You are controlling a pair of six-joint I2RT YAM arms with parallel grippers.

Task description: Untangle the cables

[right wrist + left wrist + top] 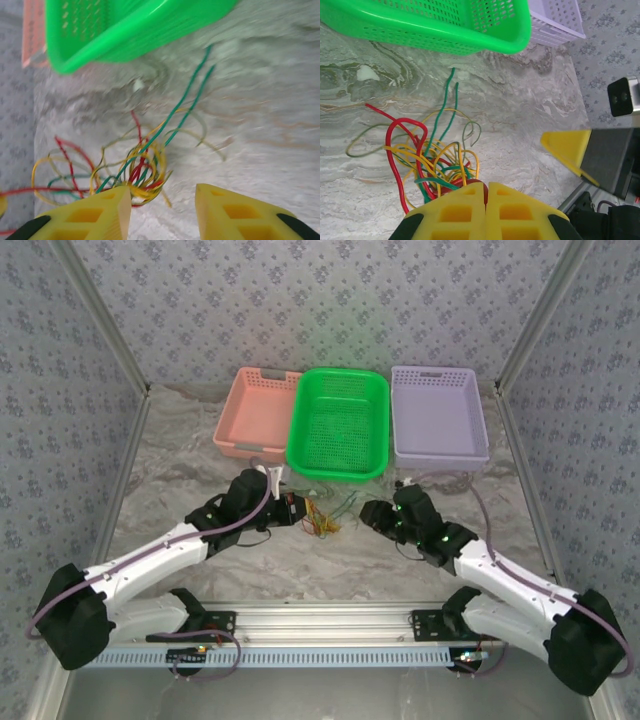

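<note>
The cables (322,517) lie in a tangled bunch of thin yellow, red and green wires on the marble tabletop, just in front of the green basket. My left gripper (300,512) sits at the bunch's left side. In the left wrist view its yellow jaws (486,185) are pressed together on a red cable (470,183) at the edge of the tangle (435,155). My right gripper (372,514) is at the bunch's right side. Its fingers (162,197) stand apart with nothing between them, and the tangle (140,170) lies clear of them, below and to the left.
Three baskets stand in a row behind the cables: pink (258,412), green (340,422) and purple (438,415). The green basket's rim (445,30) is close above the tangle. A yellow finger of the right gripper (567,145) shows in the left wrist view.
</note>
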